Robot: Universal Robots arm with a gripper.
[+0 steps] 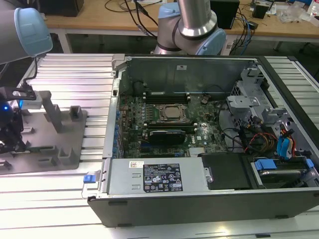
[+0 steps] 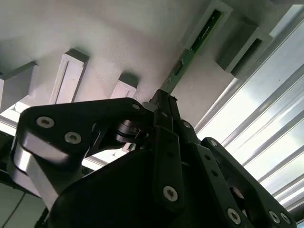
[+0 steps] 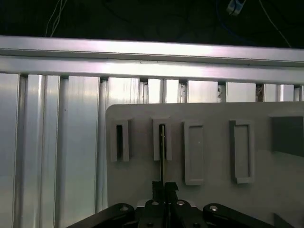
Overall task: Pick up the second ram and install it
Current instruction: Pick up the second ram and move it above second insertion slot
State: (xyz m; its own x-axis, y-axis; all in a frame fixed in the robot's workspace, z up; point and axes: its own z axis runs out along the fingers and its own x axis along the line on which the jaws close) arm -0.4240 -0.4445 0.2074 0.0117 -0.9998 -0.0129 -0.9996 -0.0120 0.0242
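Observation:
The second ram (image 2: 191, 49) is a thin green stick standing on edge in a slotted post of the grey tray (image 2: 142, 42). In the first wrist view it shows edge-on as a dark line (image 3: 162, 156) running from a tray slot to my fingers. My gripper (image 2: 163, 102) (image 3: 164, 186) is shut on the near end of the stick. In the exterior view the gripper (image 1: 11, 142) hangs low over the tray (image 1: 70, 144) at the exterior view's left, and the stick itself is hidden there.
An open computer case (image 1: 199, 199) lies at the exterior view's right, with the motherboard (image 1: 164, 124), processor (image 1: 172, 112) and black memory slots (image 1: 167, 93) exposed. Upright tray posts (image 1: 52, 109) stand close to the gripper. Everything rests on a ribbed aluminium table (image 1: 75, 69).

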